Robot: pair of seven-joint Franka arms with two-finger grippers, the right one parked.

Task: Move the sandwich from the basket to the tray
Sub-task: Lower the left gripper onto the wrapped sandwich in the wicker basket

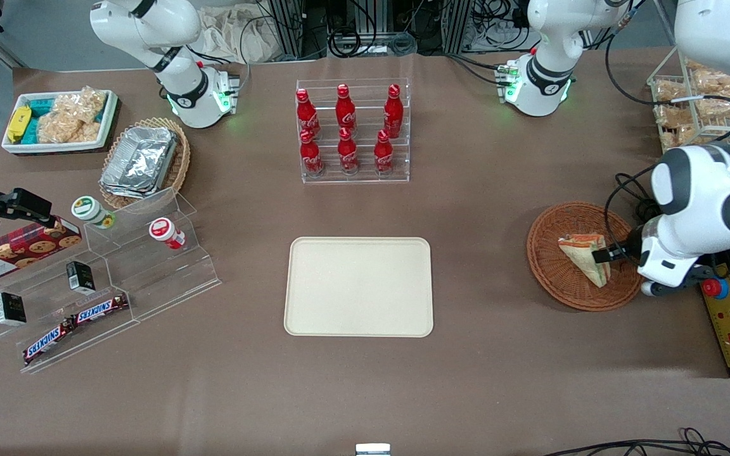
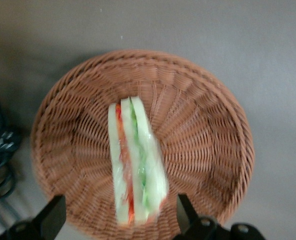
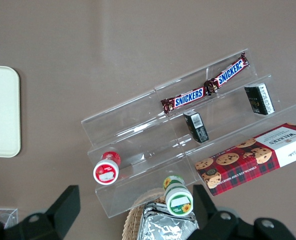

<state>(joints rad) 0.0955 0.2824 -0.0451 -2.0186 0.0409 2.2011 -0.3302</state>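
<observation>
The sandwich (image 1: pixel 583 256), a wrapped wedge with pale bread and green and orange-red layers, lies in the round reddish-brown wicker basket (image 1: pixel 542 253) toward the working arm's end of the table. My left gripper (image 1: pixel 606 255) hovers low over the basket. In the left wrist view the gripper (image 2: pixel 118 216) is open, with one black finger (image 2: pixel 52 216) on each side of the sandwich (image 2: pixel 135 160) and a gap between each finger and the wrap. The basket (image 2: pixel 208 125) fills that view. The cream tray (image 1: pixel 358 286) lies bare at the table's middle.
A clear rack of red cola bottles (image 1: pixel 351 130) stands farther from the front camera than the tray. Beside the basket a yellow control box (image 1: pixel 729 316) sits at the table edge, with black cables (image 2: pixel 0 165) close by. An acrylic stepped shelf (image 1: pixel 118 266) with snacks stands toward the parked arm's end.
</observation>
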